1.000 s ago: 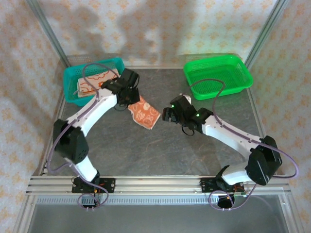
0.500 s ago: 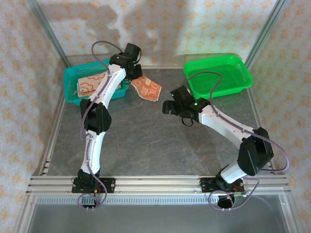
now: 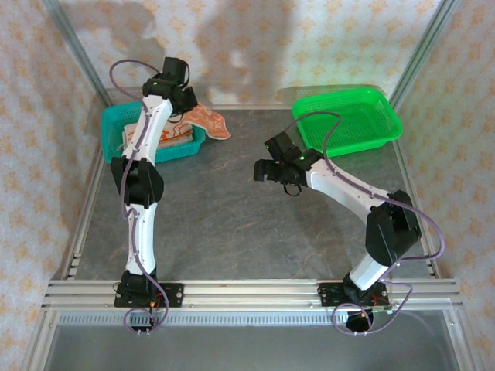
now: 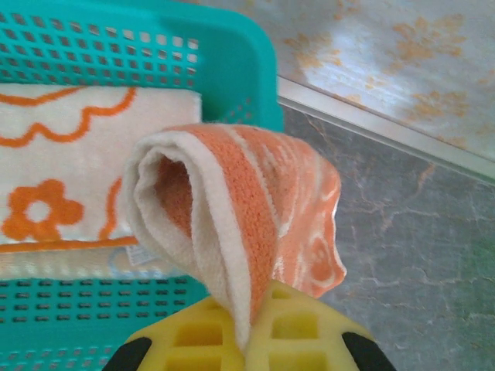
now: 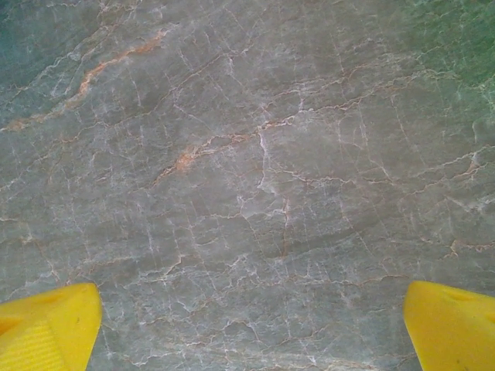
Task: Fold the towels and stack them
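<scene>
My left gripper (image 3: 188,109) (image 4: 251,328) is shut on a folded orange towel (image 3: 211,122) (image 4: 240,193) with white print. It hangs over the right rim of the teal basket (image 3: 116,131) (image 4: 232,54), partly above the table. A cream towel (image 3: 172,136) (image 4: 69,185) with orange flowers lies flat inside that basket. My right gripper (image 3: 264,171) (image 5: 251,332) stands open over bare tabletop near the middle. Its yellow fingertips (image 5: 46,325) are far apart and hold nothing.
A green basket (image 3: 348,120) sits at the back right and looks to hold nothing. The grey marbled table (image 3: 232,224) (image 5: 255,170) lies between the arms. Metal frame posts and patterned walls close in the back and sides.
My left arm has carried the orange towel from the table's middle up and back to the teal basket's right rim. My right gripper has shifted slightly left and stayed open.
</scene>
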Controlling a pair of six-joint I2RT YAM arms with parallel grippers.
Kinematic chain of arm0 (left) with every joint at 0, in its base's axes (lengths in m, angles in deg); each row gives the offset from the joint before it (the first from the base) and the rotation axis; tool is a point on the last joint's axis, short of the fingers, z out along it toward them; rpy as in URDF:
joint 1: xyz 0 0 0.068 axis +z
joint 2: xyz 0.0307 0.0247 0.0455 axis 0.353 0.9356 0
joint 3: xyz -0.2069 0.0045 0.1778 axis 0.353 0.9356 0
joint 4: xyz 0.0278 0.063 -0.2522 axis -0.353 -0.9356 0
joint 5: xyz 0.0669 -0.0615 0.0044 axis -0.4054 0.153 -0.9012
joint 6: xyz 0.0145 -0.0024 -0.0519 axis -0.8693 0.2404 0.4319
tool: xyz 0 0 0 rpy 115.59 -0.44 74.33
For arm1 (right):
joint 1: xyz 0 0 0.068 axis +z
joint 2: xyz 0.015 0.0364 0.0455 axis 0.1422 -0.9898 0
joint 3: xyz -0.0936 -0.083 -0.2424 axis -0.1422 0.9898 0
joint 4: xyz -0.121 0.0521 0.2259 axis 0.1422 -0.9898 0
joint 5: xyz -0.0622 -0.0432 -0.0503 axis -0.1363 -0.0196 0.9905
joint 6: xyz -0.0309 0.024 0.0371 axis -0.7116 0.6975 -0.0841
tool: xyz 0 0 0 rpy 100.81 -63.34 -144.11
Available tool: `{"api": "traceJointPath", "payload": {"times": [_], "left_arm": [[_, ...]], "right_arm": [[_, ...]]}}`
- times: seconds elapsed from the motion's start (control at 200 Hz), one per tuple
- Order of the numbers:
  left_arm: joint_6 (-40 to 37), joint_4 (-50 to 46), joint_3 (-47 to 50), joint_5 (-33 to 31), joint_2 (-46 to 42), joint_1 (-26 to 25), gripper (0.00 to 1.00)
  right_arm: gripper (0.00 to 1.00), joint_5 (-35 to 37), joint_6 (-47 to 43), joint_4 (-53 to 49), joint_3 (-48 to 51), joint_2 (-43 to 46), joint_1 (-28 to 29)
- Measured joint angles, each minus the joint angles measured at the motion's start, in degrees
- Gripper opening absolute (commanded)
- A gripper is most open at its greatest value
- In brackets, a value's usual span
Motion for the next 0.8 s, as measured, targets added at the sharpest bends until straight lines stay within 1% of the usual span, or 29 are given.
{"api": "traceJointPath", "payload": {"times": [0.215, 0.54, 0.801], "left_arm": [[-1.3, -0.1, 0.0, 2.4, 0.0, 4.6, 0.00], [-4.1, -0.7, 0.0, 3.8, 0.0, 11.1, 0.00], [-5.2, -0.7, 1.2, 4.6, -0.5, 14.8, 0.00]], "right_arm": [[0.99, -0.6, 0.0, -0.2, -1.5, -2.0, -0.1], [0.99, -2.0, -0.1, -0.6, -2.9, -3.2, -0.3], [0.99, -2.8, 0.1, -0.7, -3.1, -4.1, -0.3]]}}
